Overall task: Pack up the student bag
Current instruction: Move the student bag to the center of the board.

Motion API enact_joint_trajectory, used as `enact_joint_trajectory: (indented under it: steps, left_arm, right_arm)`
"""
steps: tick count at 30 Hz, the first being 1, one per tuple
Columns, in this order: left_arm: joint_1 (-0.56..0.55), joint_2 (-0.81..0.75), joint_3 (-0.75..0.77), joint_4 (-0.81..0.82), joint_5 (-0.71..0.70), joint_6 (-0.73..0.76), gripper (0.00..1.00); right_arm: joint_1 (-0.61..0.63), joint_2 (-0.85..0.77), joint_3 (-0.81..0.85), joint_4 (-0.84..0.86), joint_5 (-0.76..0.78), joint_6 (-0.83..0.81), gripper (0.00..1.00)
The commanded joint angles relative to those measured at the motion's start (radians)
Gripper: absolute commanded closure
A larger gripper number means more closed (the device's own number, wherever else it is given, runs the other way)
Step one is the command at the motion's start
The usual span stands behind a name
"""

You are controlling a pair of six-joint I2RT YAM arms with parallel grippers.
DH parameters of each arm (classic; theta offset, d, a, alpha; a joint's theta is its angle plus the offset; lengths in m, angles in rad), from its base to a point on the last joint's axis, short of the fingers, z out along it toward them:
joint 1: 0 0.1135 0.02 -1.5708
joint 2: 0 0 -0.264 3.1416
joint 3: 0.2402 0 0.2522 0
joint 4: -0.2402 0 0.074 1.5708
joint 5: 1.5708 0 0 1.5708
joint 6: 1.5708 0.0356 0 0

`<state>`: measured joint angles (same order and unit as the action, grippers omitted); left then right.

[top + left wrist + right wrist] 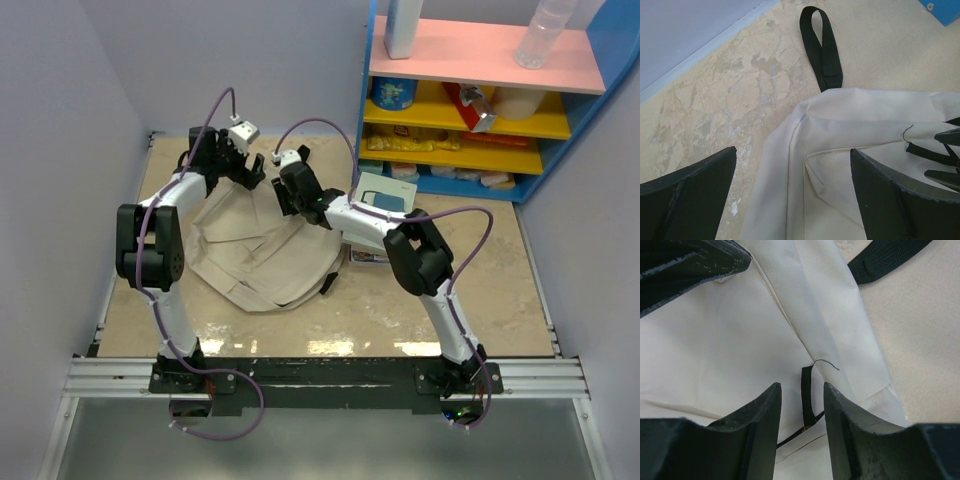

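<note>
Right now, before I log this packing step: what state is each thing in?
Beige fabric backpack: lying slack on the table, zip state unclear.
Black webbing carry loop: flat on the table.
Left gripper: wide open over backpack.
Right gripper: open, narrow.
Black zipper pull strap: between right gripper's fingers, not pinched.
Grey-blue book: closed, flat, outside backpack.

**Figure: The Two Arms' Finish**

We see white tubular links joined by bulky black housings on the left arm (176,316) and the right arm (451,322). A purple cable (212,112) trails along each. Pale grey camera boxes (243,132) cap the wrists. The left gripper (793,155) and right gripper (801,387) have matte black fingers (690,190), scuffed pale at the edges.
</note>
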<state>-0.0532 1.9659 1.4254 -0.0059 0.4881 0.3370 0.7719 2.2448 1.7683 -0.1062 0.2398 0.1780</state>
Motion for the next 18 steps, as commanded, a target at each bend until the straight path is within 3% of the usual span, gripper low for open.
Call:
enact_joint_trajectory:
  steps: [1,8,12,15,16,18]
  left_arm:
    - [0.01,0.005,0.023,0.02,0.04,0.03,0.0]
    - [0.015,0.005,0.02,0.024,0.043,0.027,0.0]
    - [0.015,0.002,0.003,0.037,0.037,0.023,0.01]
    - [0.016,0.005,-0.006,0.04,0.027,0.022,0.18]
    - [0.016,0.008,-0.006,0.026,0.027,0.026,0.29]
    - [0.018,0.011,-0.026,0.021,0.018,0.031,0.41]
  right_arm:
    - [0.0,0.039,0.057,-0.003,-0.016,-0.025,0.59]
    - [-0.002,0.062,0.086,-0.016,-0.011,-0.038,0.68]
    - [0.0,0.061,0.086,-0.018,-0.016,-0.034,0.83]
    - [0.0,0.047,0.073,-0.009,-0.013,-0.025,0.91]
    - [0.0,0.041,0.056,-0.006,-0.013,-0.017,0.92]
    - [0.001,0.012,0.033,0.013,-0.01,-0.014,0.95]
